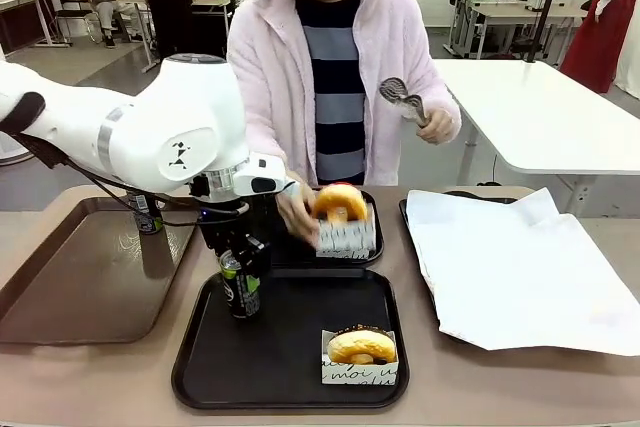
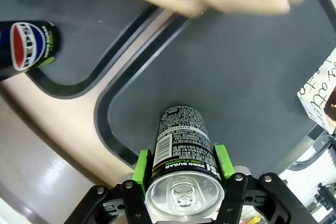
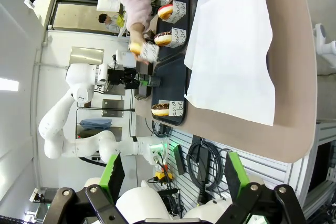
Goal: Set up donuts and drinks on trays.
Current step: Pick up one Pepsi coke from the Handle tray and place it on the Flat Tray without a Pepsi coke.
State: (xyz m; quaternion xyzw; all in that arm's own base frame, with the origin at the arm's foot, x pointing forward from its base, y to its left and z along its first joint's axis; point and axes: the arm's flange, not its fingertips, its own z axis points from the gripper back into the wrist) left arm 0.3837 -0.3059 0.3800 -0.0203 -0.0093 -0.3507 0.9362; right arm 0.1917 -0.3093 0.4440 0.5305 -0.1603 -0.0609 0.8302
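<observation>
My left gripper (image 1: 240, 285) (image 2: 181, 163) is shut on an upright black soda can (image 1: 241, 292) (image 2: 182, 142), at or just above the left part of the near black tray (image 1: 290, 377) (image 2: 247, 77). A golden donut in its white sleeve (image 1: 360, 351) sits at that tray's front right. Behind it, over the far black tray (image 1: 375, 252), the person's hand (image 1: 297, 215) holds another sleeved donut (image 1: 342, 209). A second can (image 2: 29, 45) stands on the other tray (image 2: 79, 19). My right gripper (image 3: 173, 182) is open and holds nothing, well back from the table.
A brown tray (image 1: 80, 277) lies at the left, with a can (image 1: 148, 212) at its far rim. A big white paper sheet (image 1: 520, 267) covers a dark tray at the right. The person's other hand holds metal tongs (image 1: 400, 97). Two more sleeved donuts (image 3: 165, 24) sit on the far tray.
</observation>
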